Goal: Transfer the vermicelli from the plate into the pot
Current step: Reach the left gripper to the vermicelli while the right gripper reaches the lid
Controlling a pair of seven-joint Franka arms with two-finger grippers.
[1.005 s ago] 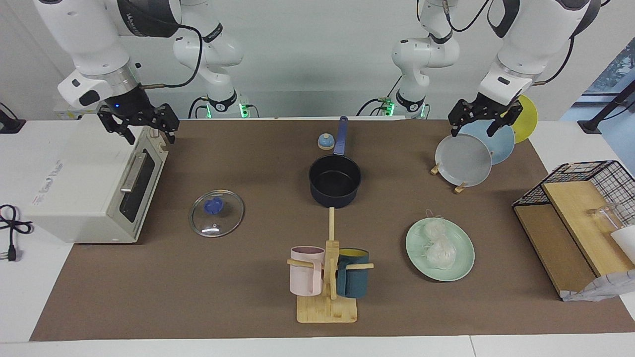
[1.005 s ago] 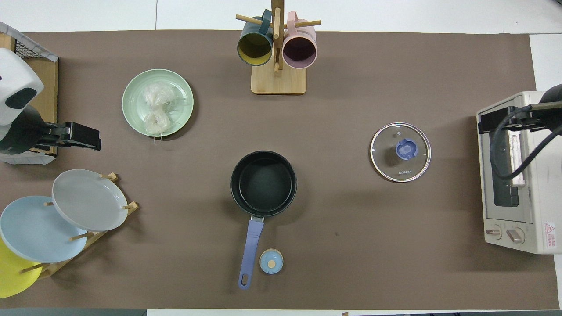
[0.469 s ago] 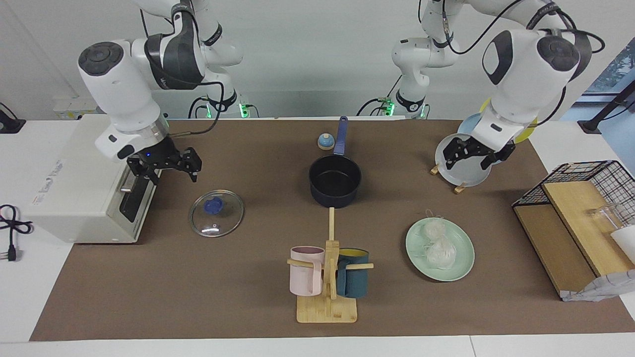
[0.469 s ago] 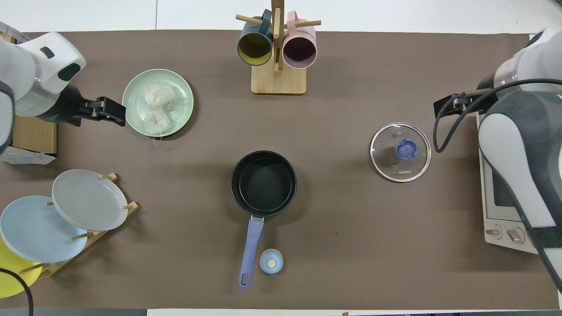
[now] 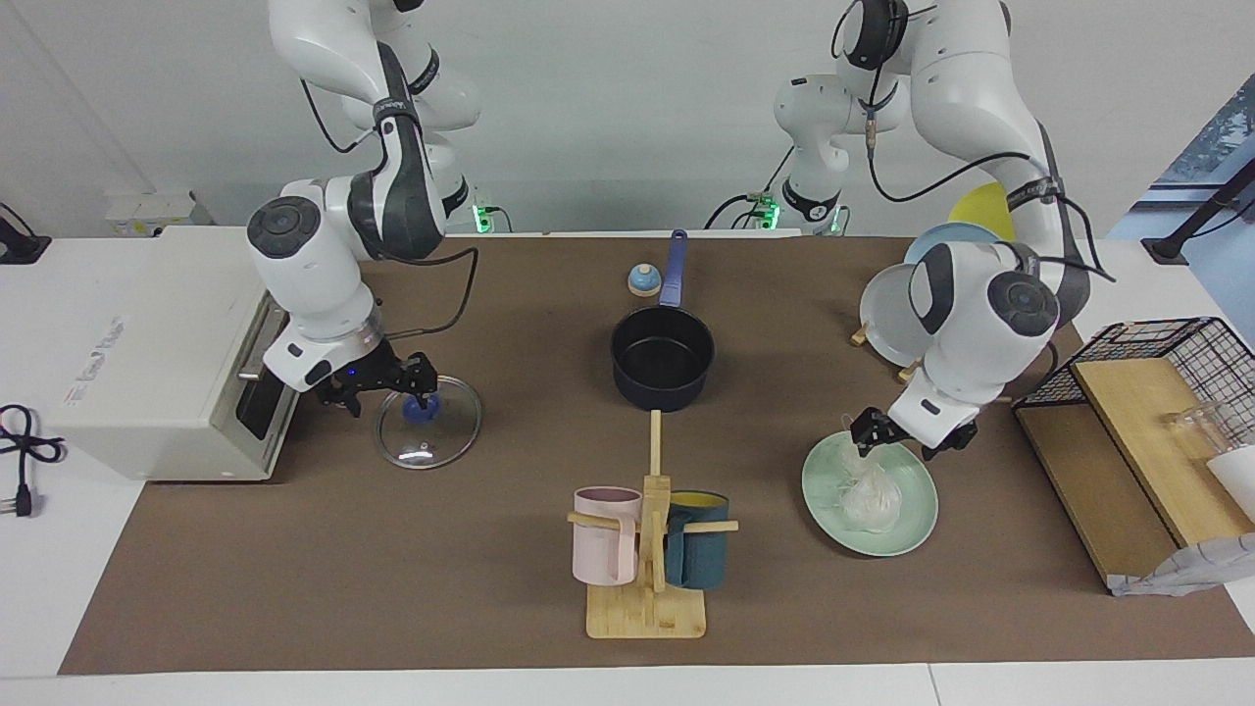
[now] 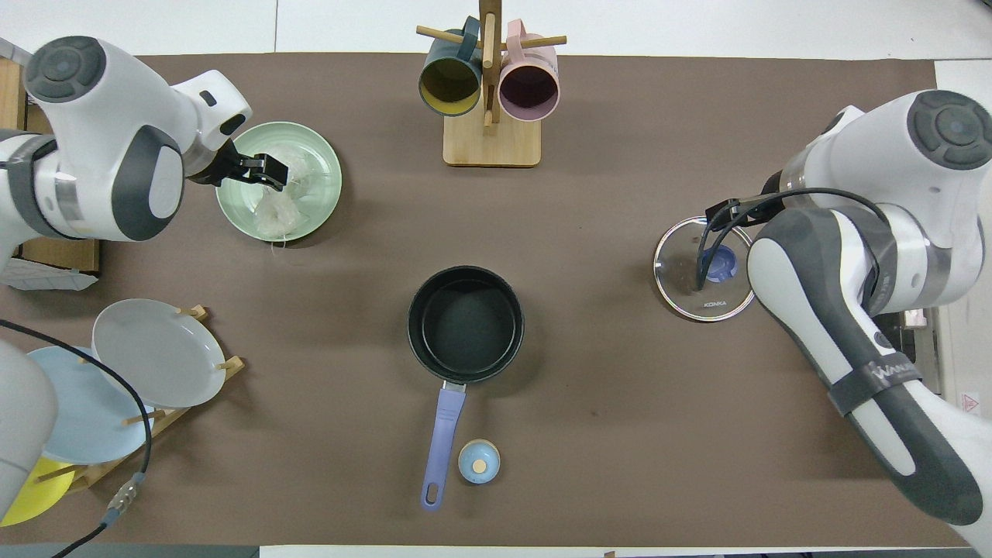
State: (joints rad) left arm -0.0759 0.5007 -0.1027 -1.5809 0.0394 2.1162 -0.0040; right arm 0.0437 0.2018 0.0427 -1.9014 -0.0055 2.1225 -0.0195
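The mint-green plate (image 5: 907, 534) (image 6: 319, 203) lies toward the left arm's end of the table. It holds the white vermicelli (image 5: 871, 500) (image 6: 273, 215). My left gripper (image 5: 909, 440) (image 6: 267, 168) is open and low over the plate. It covers the clump there, and I cannot tell if it touches it. The dark navy pot (image 5: 662, 358) (image 6: 465, 324) stands empty mid-table, with its blue handle (image 5: 675, 263) (image 6: 442, 442) pointing at the robots. My right gripper (image 5: 384, 392) is open and low over the glass lid (image 5: 426, 436) (image 6: 686, 288).
A toaster oven (image 5: 147, 353) stands at the right arm's end. A wooden mug rack (image 5: 647, 608) (image 6: 491, 143) with a pink and a teal mug stands farther from the robots than the pot. A plate rack (image 5: 887, 314) (image 6: 155, 353) and a wire basket (image 5: 1157, 343) stand at the left arm's end. A small blue bell (image 5: 643, 281) (image 6: 479, 461) sits by the handle.
Both arms have swung down and forward. The left gripper went from the plate rack to low over the green plate. The right gripper went from the oven to over the glass lid.
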